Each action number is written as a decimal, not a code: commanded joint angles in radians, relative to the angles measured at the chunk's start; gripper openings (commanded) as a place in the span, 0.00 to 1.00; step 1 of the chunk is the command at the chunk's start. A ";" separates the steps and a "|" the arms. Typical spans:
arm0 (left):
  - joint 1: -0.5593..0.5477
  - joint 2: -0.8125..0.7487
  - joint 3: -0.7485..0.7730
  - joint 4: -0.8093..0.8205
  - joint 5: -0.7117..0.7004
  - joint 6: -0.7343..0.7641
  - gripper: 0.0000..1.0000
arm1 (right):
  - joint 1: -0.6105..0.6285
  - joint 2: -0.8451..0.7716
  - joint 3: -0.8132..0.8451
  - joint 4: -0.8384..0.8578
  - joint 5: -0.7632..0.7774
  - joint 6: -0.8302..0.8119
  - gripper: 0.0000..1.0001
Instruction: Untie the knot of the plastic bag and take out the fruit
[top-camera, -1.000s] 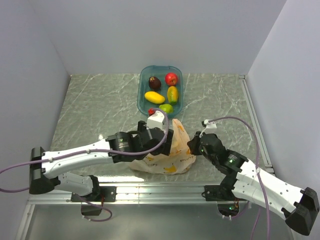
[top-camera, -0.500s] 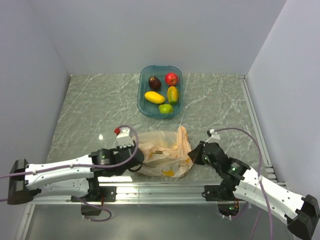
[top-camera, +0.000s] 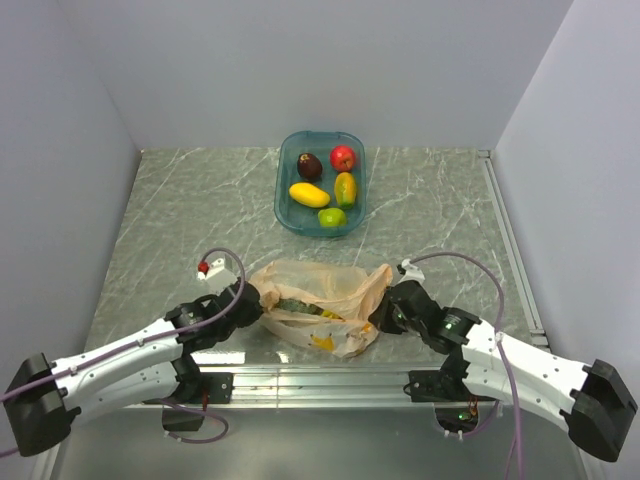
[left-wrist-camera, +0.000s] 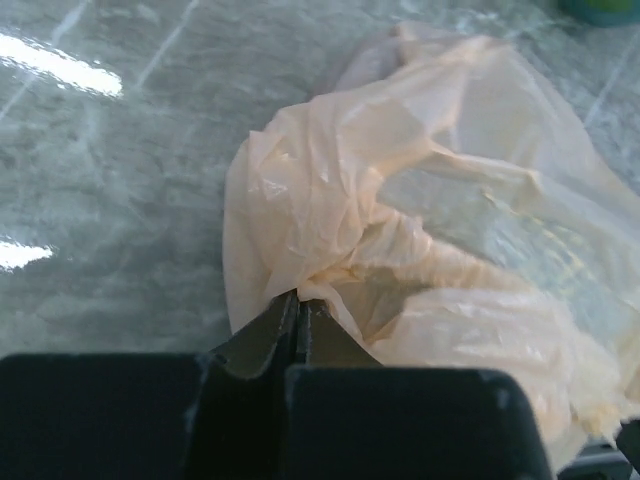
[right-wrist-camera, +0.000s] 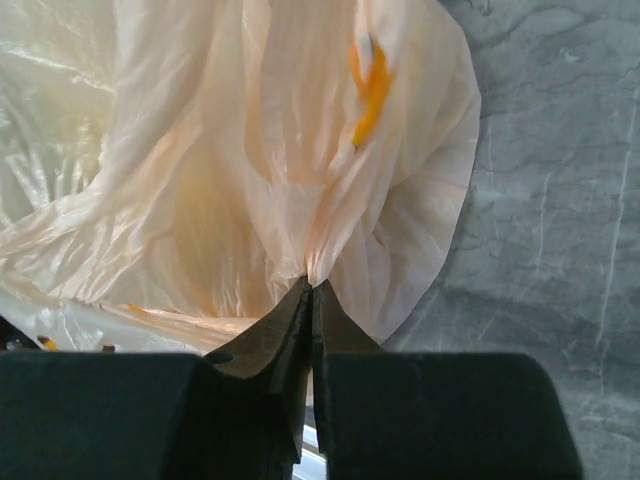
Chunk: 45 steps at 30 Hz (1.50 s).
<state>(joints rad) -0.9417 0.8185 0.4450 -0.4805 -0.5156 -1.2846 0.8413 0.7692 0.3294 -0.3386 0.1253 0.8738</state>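
Note:
The plastic bag (top-camera: 322, 288), thin and pale peach, lies flat and stretched sideways near the table's front edge. My left gripper (top-camera: 259, 301) is shut on a pinch of film at the bag's left end (left-wrist-camera: 300, 250). My right gripper (top-camera: 379, 316) holds a fold at its right end (right-wrist-camera: 330, 230), jaws pressed together. Something green and yellow (top-camera: 298, 306) shows in the bag's mouth, too dim to name. No tied knot shows in any view. A dark purple fruit (top-camera: 310, 165), a yellow one (top-camera: 308, 194) and a yellow-orange one (top-camera: 345, 188) lie in the blue tub (top-camera: 283, 170).
The tub stands at the back centre and also holds a red apple (top-camera: 343, 157) and a bright green lime (top-camera: 332, 216). A metal rail (top-camera: 320, 378) runs along the near edge under both arms. Grey walls close in the left, back and right sides.
The left arm drew back and down to the left and its gripper closed on the bag's left end. The bag went from standing bunched to lying stretched out. The right gripper moved down and toward the near edge.

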 joint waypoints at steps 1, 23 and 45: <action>0.087 0.025 -0.048 0.092 0.074 0.111 0.01 | 0.001 0.059 0.040 -0.066 0.039 -0.038 0.14; 0.087 0.064 0.113 0.014 0.068 0.298 0.00 | 0.163 0.258 0.594 -0.100 -0.112 -0.757 0.66; 0.087 0.002 0.061 0.040 0.201 0.353 0.01 | -0.071 0.561 0.547 0.073 0.235 -0.563 0.00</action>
<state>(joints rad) -0.8577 0.8505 0.5209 -0.4603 -0.3687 -0.9676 0.8238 1.3140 0.8890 -0.2958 0.2642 0.1947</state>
